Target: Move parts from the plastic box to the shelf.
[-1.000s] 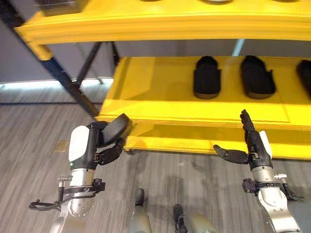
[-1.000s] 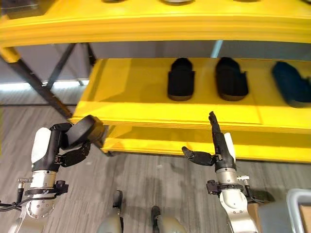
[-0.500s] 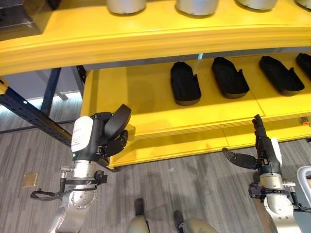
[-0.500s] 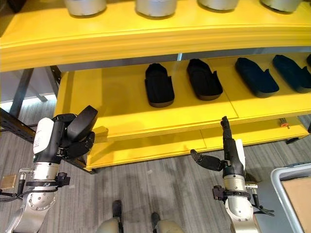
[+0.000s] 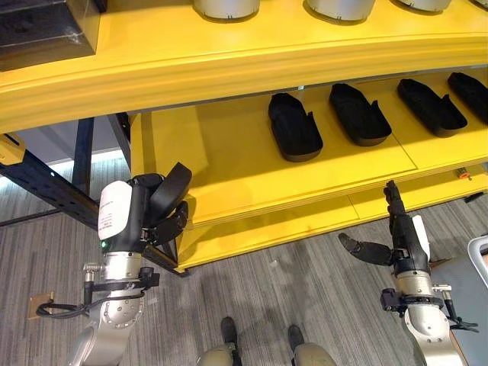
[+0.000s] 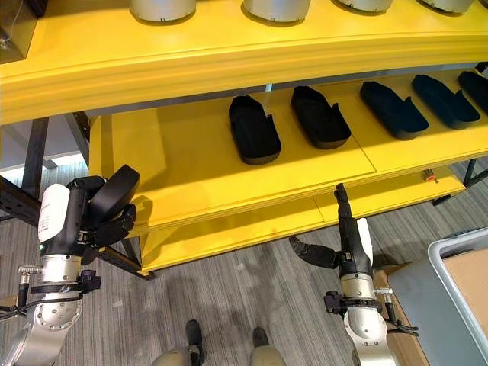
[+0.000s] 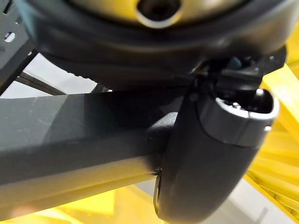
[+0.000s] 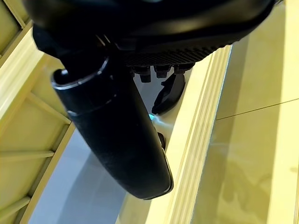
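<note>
My left hand (image 5: 141, 221) is shut on a flat black part (image 5: 172, 191), held in front of the left corner of the yellow shelf's lower board (image 5: 229, 164). In the left wrist view the black part (image 7: 70, 135) crosses under the thumb (image 7: 210, 163). Several matching black parts (image 5: 294, 127) (image 5: 359, 114) lie in a row on that board. My right hand (image 6: 345, 238) stands open, fingers straight up and thumb out, in front of the board's front edge (image 8: 196, 140), holding nothing. The grey plastic box (image 6: 461, 240) is at the lower right.
The upper yellow shelf board (image 5: 252, 57) overhangs the lower one and carries silver cylinders (image 5: 225, 6) and a black case (image 5: 46, 27). A dark diagonal brace (image 5: 53, 191) of the frame runs behind my left hand. Grey plank floor (image 5: 290, 282) lies below.
The camera has moved, bringing more of the upper board and the right side into view. My left hand still holds the black part, now higher up. The right hand stays open.
</note>
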